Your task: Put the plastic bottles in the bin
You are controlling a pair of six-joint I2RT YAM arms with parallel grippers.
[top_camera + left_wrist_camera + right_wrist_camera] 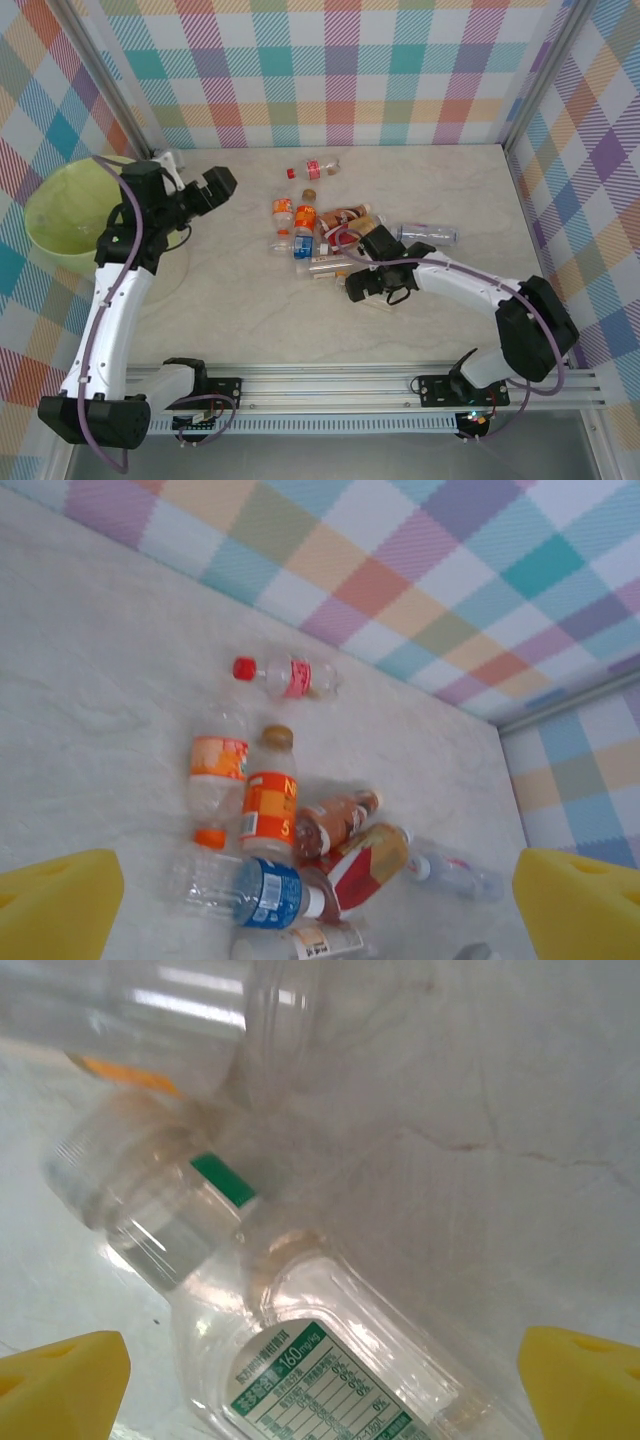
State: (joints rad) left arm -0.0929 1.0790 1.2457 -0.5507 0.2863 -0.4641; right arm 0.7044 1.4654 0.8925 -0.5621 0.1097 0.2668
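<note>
Our left pincer (320, 905) and right pincer (362, 284) both gaped empty, and we feared the clear bottle (310, 1360) under the right might squirt away on closing.

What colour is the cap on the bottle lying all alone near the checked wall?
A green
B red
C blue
B: the bottle lying apart from the pile, nearest the wall, has a red cap.
</note>
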